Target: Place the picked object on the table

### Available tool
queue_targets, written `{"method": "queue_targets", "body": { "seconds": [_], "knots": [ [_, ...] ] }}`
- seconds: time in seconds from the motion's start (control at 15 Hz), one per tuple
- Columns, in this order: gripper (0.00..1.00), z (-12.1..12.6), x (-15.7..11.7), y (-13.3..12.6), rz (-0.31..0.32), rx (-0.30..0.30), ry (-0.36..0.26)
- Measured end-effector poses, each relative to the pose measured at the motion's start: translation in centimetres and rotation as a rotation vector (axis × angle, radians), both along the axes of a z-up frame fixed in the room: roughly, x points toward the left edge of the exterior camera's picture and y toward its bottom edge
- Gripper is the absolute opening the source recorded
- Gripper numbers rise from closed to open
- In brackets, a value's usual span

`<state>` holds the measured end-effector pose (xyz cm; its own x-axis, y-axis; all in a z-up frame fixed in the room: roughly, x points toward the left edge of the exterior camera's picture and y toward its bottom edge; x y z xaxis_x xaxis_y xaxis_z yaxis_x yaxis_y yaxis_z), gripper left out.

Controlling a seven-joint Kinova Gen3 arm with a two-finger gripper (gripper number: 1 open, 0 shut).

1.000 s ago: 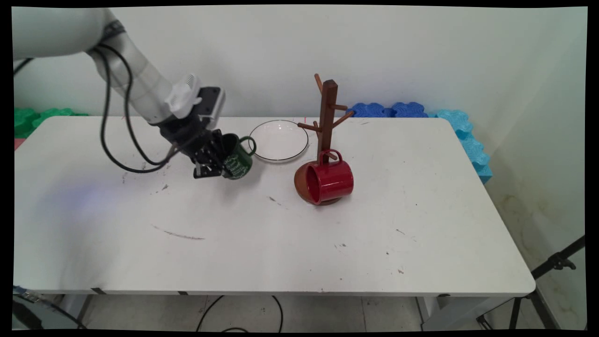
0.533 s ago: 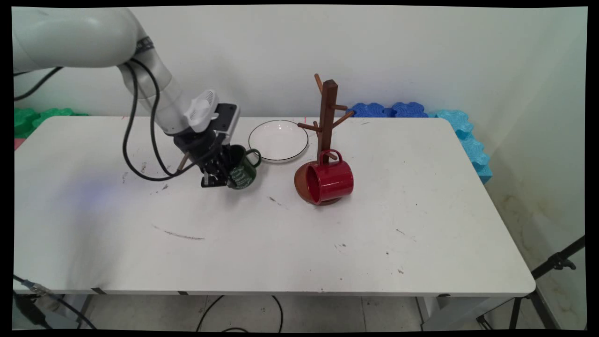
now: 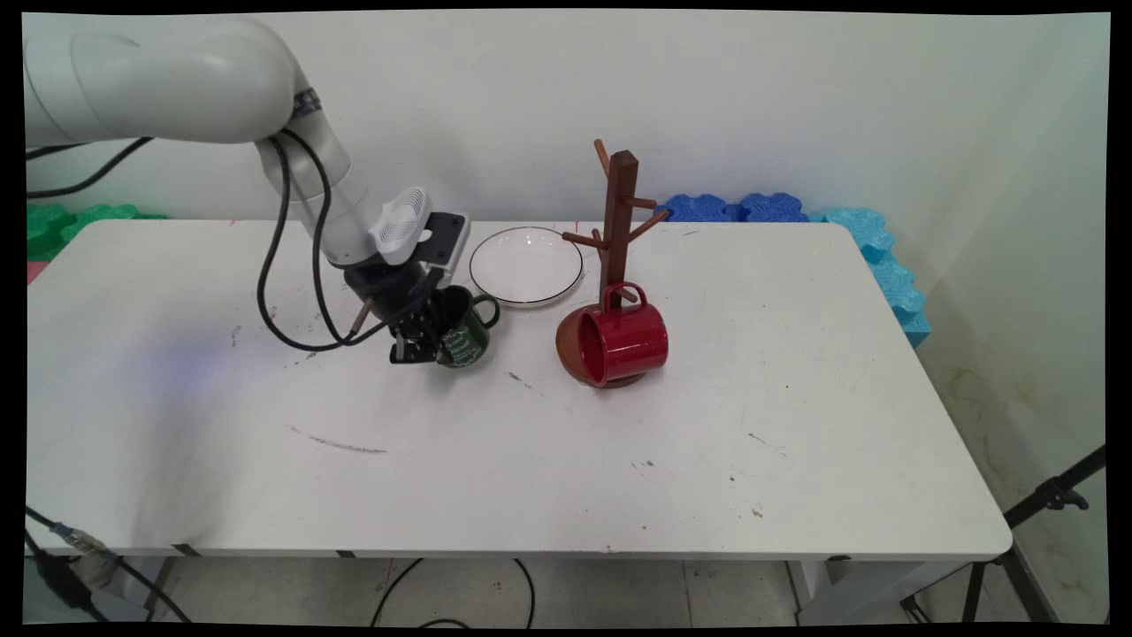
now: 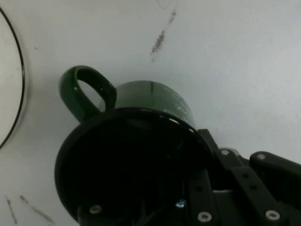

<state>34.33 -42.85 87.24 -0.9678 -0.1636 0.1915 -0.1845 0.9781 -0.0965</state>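
dark green mug (image 3: pixel 463 329) being pinched at the rim by the black fingers (image 3: pixel 414 340), tilted, low over the white tabletop (image 3: pixel 531 442); handle being pointed toward the white plate (image 3: pixel 526 265); red mug (image 3: pixel 619 343) being hung on the wooden mug tree (image 3: pixel 619 217), off to the side

Even, soft overhead light fills the main view, so the white table (image 3: pixel 531 460) reads bright and shadows stay faint: a pale one lies under the green mug (image 3: pixel 463 333) and another beneath the red mug (image 3: pixel 619 343). The white plate (image 3: pixel 525 265) carries a slight sheen. In the hand view the mug's interior is nearly black and its near rim soft.
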Motion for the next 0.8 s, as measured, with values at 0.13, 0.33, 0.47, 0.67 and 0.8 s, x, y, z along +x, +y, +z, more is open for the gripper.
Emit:
{"method": "queue_targets", "body": {
  "seconds": [0.13, 0.33, 0.47, 0.67, 0.8],
  "knots": [
    [0.0, -0.2, -0.1, -0.1, -0.001, 0.003, -0.004],
    [0.0, -0.6, -0.2, -0.3, -0.001, 0.007, -0.012],
    [0.0, -0.8, -0.3, -0.5, 0.001, 0.009, -0.016],
    [0.0, -1.1, -0.5, -0.6, 0.003, 0.013, -0.018],
    [0.0, -1.2, -0.6, -0.7, 0.004, 0.015, -0.016]
  ]
}}
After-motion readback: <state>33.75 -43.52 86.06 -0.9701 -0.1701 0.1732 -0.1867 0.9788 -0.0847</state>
